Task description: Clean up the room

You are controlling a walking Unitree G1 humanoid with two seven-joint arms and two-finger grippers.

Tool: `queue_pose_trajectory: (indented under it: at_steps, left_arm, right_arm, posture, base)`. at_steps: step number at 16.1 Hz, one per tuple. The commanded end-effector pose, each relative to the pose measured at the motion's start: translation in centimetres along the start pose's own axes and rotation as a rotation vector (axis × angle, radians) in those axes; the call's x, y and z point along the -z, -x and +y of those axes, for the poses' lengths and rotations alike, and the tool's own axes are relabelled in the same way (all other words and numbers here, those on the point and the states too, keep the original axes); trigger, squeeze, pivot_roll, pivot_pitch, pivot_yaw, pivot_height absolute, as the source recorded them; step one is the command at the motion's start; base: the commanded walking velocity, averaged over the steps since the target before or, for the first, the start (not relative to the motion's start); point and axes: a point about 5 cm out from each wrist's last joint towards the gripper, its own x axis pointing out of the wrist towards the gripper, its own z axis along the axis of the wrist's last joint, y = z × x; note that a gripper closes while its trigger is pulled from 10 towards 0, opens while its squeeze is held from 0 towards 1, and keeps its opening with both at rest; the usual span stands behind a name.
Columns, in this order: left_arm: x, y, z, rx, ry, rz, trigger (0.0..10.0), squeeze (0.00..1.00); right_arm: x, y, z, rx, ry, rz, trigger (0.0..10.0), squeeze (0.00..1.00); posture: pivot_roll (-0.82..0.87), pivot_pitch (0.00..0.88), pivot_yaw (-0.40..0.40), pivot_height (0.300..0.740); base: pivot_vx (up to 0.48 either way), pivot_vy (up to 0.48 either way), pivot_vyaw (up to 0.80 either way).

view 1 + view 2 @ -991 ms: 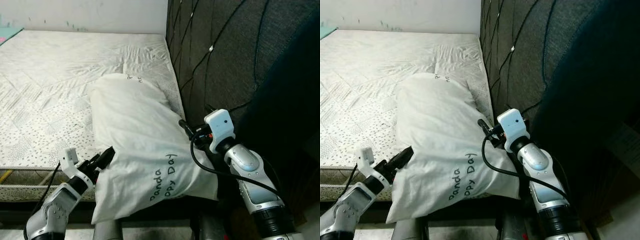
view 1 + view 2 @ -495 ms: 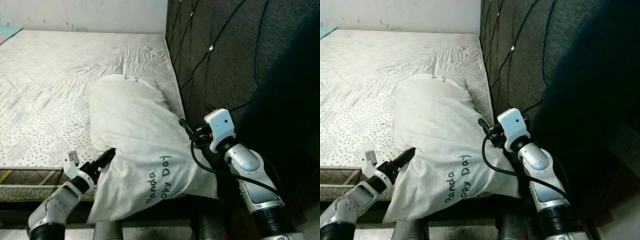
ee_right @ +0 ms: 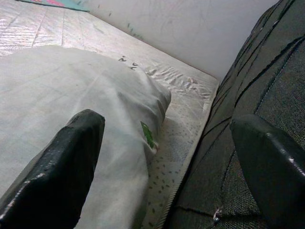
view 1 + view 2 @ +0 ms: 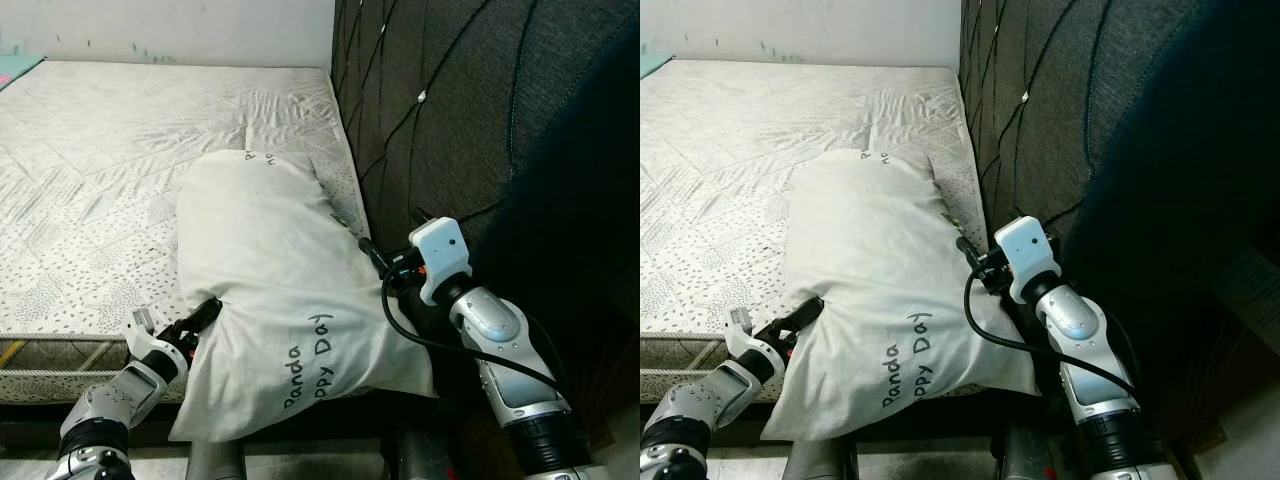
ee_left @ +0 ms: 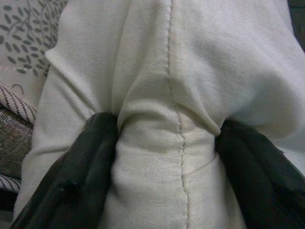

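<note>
White cotton, printed with dark lettering, covers the pillow that lies lengthways on the bed, its far end on the mattress beside the headboard and its near end hanging over the bed's near edge; the left gripper has its jaws closed down on a bunched fold of the cloth at the middle of the pillow's left long side, the seam pinched between the two black fingers; that side hold looks suited to dragging or lifting the drooping end, which I judge to be the step in hand; the right gripper sits at the pillow's right side, between it and the headboard, jaws spread wide and holding nothing, one finger against the cloth and the other near the dark upholstery; it seems placed to steady or catch that side; the mattress is bare, pale, quilted with small leaf specks; the headboard is dark grey fabric stitched in diamonds on the right; a white wall closes the far side; a teal scrap shows at the far left corner.
</note>
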Motion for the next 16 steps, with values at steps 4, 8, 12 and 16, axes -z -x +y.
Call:
queue_pose_trajectory:
  at_steps: [4, 8, 12, 16]
  left_arm:
    - [1.1, -0.46, 0.35, -0.034, 0.014, 0.059, 0.0, 0.0]
    - [1.05, -0.47, 0.47, -0.04, 0.011, 0.061, 0.0, 0.0]
    - [0.88, -0.51, 0.44, -0.035, -0.009, 0.049, 0.0, 0.0]
    - [0.51, -0.1, 0.87, -0.055, -0.032, 0.039, 0.0, 0.0]
  right_arm:
    - [-0.03, 0.21, -0.11, -0.013, 0.005, 0.012, 10.0, 1.0]
    - [0.28, 0.27, 0.01, -0.026, -0.005, 0.028, 10.0, 1.0]
    - [0.44, 0.29, 0.17, -0.033, -0.008, 0.034, 10.0, 1.0]
    - [0.62, 0.37, 0.25, -0.034, -0.007, 0.04, 10.0, 1.0]
  posture:
    - [-0.19, 0.0, -0.038, 0.57]
    - [-0.18, 0.0, -0.039, 0.57]
    - [-0.18, 0.0, -0.038, 0.57]
    - [-0.18, 0.0, -0.029, 0.57]
  base:
    - [0.0, 0.0, 0.0]
    - [0.0, 0.0, 0.0]
    - [0.0, 0.0, 0.0]
    - [0.0, 0.0, 0.0]
